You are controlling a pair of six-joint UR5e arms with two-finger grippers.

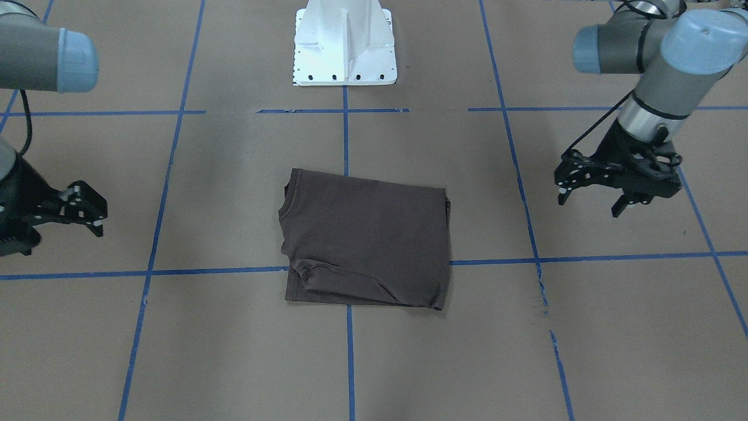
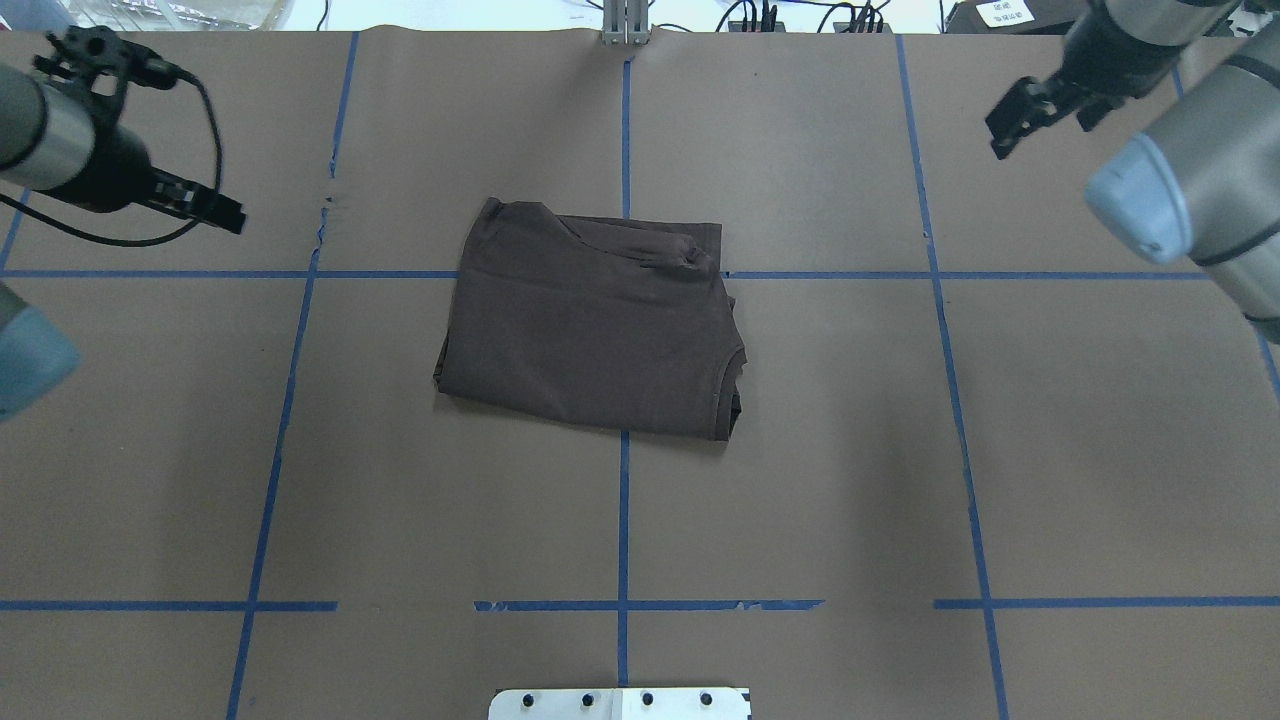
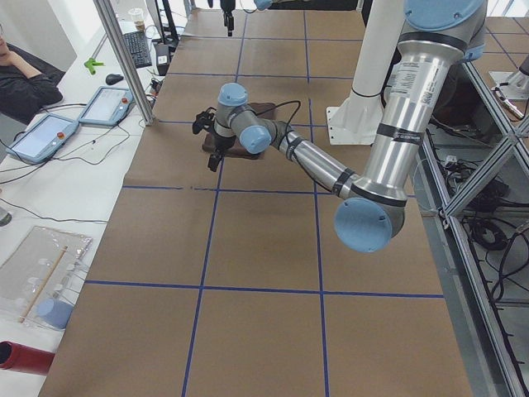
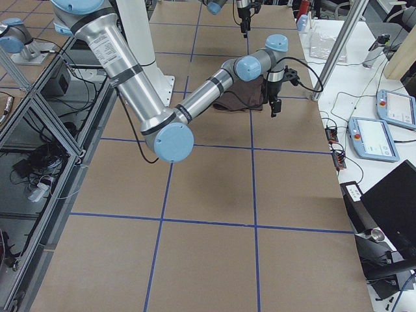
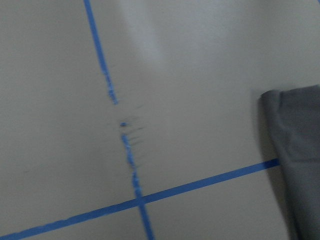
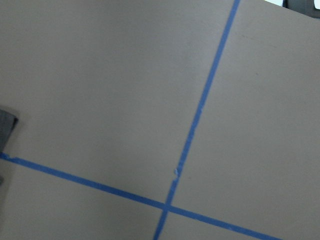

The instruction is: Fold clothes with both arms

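The clothes are one dark grey-brown T-shirt (image 1: pixel 368 240) lying folded into a rough rectangle at the table's centre (image 2: pixel 590 320), collar toward the robot's right. Both arms hang apart from it on either side. In the front-facing view my left gripper (image 1: pixel 589 206) hovers open and empty off the shirt's right. My right gripper (image 1: pixel 67 237) stands open and empty off the other side. The overhead view shows them at the far corners, left gripper (image 2: pixel 225 212) and right gripper (image 2: pixel 1040 135). An edge of the shirt (image 5: pixel 300 165) shows in the left wrist view, a corner (image 6: pixel 6 125) in the right wrist view.
Blue tape lines (image 2: pixel 622 500) divide the brown table into squares; the tape is torn at one spot (image 1: pixel 540 292). The white pedestal base (image 1: pixel 345 47) stands at the robot's side. Tablets (image 3: pixel 41 136) and a seated person (image 3: pixel 21 78) are beyond the far edge.
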